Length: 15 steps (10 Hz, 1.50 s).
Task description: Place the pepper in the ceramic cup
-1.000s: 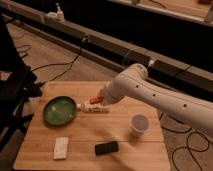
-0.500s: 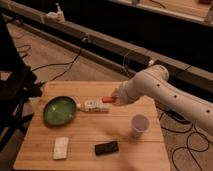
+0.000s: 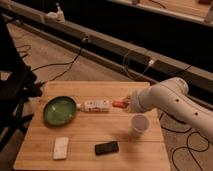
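Above the right half of the worktop [image 3: 80, 135], the end effector [image 3: 125, 103] is clamped tight on the pepper [image 3: 119, 104], carried in the air. Below it, near the worktop's right edge, stands the ceramic cup [image 3: 139, 124]; to its left lie a white bottle [image 3: 95, 105] and green pan [image 3: 59, 110].

Looks like a robot lab or test bay, not a home: small wooden counter [image 3: 90, 131] standing alone on a concrete floor [image 3: 55, 55], loose black cables [image 3: 60, 64] trailing across it, a long low rail [image 3: 100, 42] with a plugged-in white connector [image 3: 149, 62] behind, and a white robot arm [image 3: 175, 100] whose claw [image 3: 124, 104] is closed over the counter
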{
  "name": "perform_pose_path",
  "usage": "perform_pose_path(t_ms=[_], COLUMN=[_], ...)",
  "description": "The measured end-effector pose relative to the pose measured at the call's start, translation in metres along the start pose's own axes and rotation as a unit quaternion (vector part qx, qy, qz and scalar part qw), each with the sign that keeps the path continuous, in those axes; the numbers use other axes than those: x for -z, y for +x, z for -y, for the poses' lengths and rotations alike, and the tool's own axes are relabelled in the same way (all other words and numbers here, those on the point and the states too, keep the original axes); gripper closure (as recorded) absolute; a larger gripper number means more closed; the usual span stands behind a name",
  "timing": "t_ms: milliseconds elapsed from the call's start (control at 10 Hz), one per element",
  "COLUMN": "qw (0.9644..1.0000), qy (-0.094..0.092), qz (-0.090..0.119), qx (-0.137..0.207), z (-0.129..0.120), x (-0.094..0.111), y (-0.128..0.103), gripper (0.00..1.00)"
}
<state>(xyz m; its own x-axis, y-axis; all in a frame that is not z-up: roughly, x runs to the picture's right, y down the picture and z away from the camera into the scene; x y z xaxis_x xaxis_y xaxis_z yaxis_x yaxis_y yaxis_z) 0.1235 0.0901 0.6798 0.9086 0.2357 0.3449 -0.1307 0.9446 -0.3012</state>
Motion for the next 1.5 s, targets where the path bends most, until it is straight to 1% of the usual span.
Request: perform_pose_path(t_ms=[600, 700, 900, 1000, 1100, 1300, 1400, 1500], qw=[1.0000, 1.0000, 0.9995, 0.9988, 0.9982, 0.9942, 0.9933, 0.9914], qy=[0.000, -0.001, -0.004, -0.005, -0.007, -0.016, -0.018, -0.019], qz=[0.001, 0.000, -0.002, -0.001, 0.000, 0.003, 0.003, 0.002], qx=[0.000, -0.004, -0.030, -0.048, -0.060, -0.106, -0.114, -0.129], z=[0.000, -0.001, -0.004, -0.007, -0.010, -0.024, -0.028, -0.033], x=[-0.001, -0.002, -0.003, -0.003, -0.003, -0.007, -0.008, -0.008], y=[-0.001, 0.002, 0.015, 0.024, 0.030, 0.054, 0.059, 0.069], gripper=[1.00, 1.00, 1.00, 0.98, 0.93, 0.68, 0.62, 0.52])
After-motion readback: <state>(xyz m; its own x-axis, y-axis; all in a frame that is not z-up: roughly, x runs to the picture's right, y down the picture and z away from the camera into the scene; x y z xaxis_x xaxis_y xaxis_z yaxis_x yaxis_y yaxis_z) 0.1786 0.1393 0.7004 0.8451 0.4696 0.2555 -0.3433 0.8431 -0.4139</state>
